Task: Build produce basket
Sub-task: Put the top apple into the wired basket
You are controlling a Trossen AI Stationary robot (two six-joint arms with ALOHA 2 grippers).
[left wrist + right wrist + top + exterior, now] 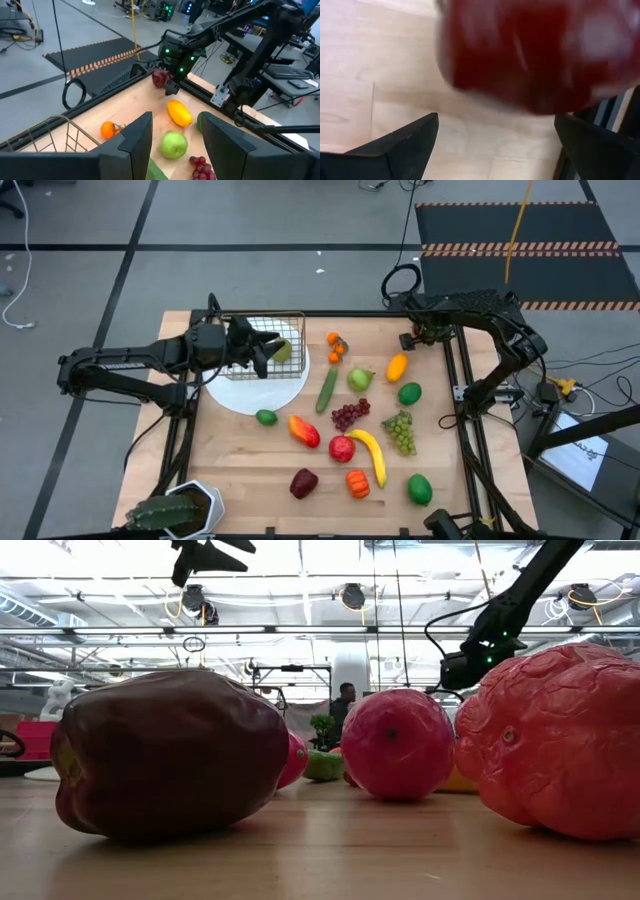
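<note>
From above, we see the left gripper (262,352) over the basket (283,340), which sits on the far part of a white plate (258,390) at the table's far left. Something green lies inside the basket. The right gripper (412,340) hovers at the far right corner. The rest of the produce is spread over the board: cucumber (327,388), pear (360,379), mango (397,367), purple grapes (349,415), green grapes (401,432), banana (370,454), and a red apple (341,448). A potted plant (172,512) stands at the near left corner.

At table level, we see a dark red pepper (165,753) and a big orange-red pepper (560,740) close up, the apple (397,743) between them, and one arm coming down at the right.

From the left wrist, we see our own fingers (137,140) partly open with nothing between them, above the basket rim (55,132). Across the table the right gripper (167,82) is open by a small dark red fruit (160,78) at the corner.

From the right wrist, that red fruit (540,50) is beyond the open fingers (400,145), with bare wood between them.
</note>
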